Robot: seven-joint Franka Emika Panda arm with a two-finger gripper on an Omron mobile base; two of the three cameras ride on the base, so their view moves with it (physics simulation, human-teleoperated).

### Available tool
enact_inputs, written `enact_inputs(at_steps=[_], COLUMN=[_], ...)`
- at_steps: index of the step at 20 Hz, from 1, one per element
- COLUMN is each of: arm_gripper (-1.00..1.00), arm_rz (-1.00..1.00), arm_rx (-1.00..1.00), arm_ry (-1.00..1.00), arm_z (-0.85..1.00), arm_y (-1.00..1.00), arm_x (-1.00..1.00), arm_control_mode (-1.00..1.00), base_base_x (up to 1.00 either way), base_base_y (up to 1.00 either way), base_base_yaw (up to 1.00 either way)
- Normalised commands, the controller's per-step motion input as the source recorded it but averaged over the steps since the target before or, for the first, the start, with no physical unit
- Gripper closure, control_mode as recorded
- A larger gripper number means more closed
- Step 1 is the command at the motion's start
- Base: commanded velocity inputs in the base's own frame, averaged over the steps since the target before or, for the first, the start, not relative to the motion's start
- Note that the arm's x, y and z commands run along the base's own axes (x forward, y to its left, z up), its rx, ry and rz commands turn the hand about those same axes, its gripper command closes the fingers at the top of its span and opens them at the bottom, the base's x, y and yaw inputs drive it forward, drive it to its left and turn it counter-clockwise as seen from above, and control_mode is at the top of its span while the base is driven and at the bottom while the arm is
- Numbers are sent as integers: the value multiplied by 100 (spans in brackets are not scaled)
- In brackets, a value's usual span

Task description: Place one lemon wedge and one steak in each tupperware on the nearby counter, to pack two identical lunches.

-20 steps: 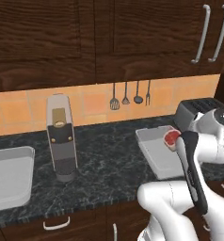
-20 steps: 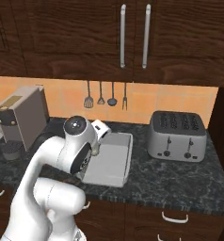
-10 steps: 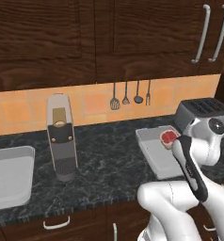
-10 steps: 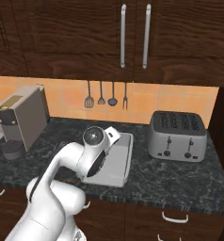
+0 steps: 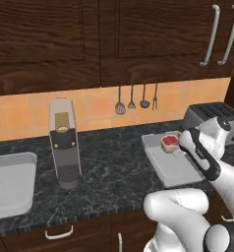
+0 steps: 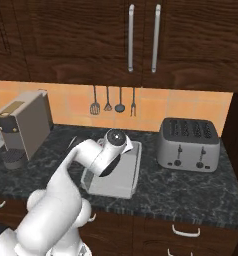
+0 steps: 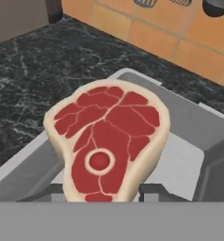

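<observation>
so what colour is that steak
Red flesh with a cream fat rim, on the raw steak; clearest in the hand view.

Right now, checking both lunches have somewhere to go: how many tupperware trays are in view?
2. One tupperware sits beside the toaster, under the held steak; the other tupperware lies at the counter's far left.

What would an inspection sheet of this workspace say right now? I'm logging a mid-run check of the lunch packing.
Surface: black speckled counter, bare around the trays.
Job's things: steak held over the right tupperware; second tupperware at far left, looks empty; lemon wedges: nothing seen.
Clutter: coffee machine, toaster.
Grippers: gripper shut on the steak, fingertips either side of its lower end.
Cables: nothing seen.
Surroundings: utensils hanging on the orange tiled backsplash, dark wooden cabinets above, drawers below.
</observation>
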Motion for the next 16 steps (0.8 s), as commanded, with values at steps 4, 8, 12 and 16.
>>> enact_inputs(at_steps=[4, 8, 12, 16], arm_gripper=[100, 100, 100, -100], arm_rz=[-2, -4, 0, 0], arm_rx=[0, -2, -1, 0], arm_ry=[0, 1, 0, 1], arm_z=[-42, -52, -41, -14], arm_y=[0, 0, 0, 0], arm_x=[44, 49, 24, 12], arm_control_mode=[-100, -100, -100, -100], base_base_x=[0, 0, 0, 0], base_base_y=[0, 0, 0, 0], base_base_yaw=[0, 0, 0, 0])
